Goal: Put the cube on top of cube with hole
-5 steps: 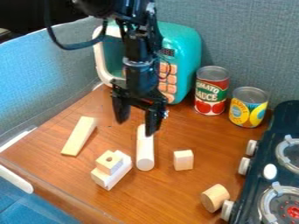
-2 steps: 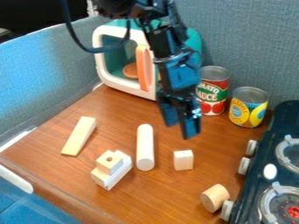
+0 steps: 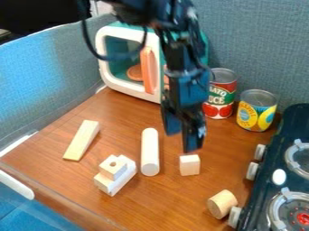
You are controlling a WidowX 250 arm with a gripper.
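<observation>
My pincer (image 3: pixel 183 135) hangs with its tips pointing down near the small plain cube (image 3: pixel 189 166), just beyond it from the camera's side. Its two fingers (image 3: pixel 193 137) stand apart with nothing between them, which I judge is so the cube can fit there once I line up and lower. The cube sits flat on the desk (image 3: pixel 172 203), apart from its neighbours: the white rod (image 3: pixel 149 151) lies to one side, and the round wooden block (image 3: pixel 222 204) rests nearer the stove (image 3: pixel 265 180). That leaves me some room to close on its sides.

The cube with a hole (image 3: pixel 113 168) rests on a longer white block (image 3: pixel 116 178), its hole facing up. Its flat top makes a fair seat, but it is small and raised, so I would set the cube down squarely and let go gently, or the stack could slide or topple. The pick comes first; the placing is all to do.

As for containers, the toy microwave (image 3: pixel 125 87) stands at the back, with an orange round piece (image 3: pixel 135 72) visible inside, behind its window. Two cans stand beside it, a red one (image 3: pixel 219 97) and a yellow one (image 3: pixel 256 110), metal ends up; I cannot tell whether they hold anything.
</observation>
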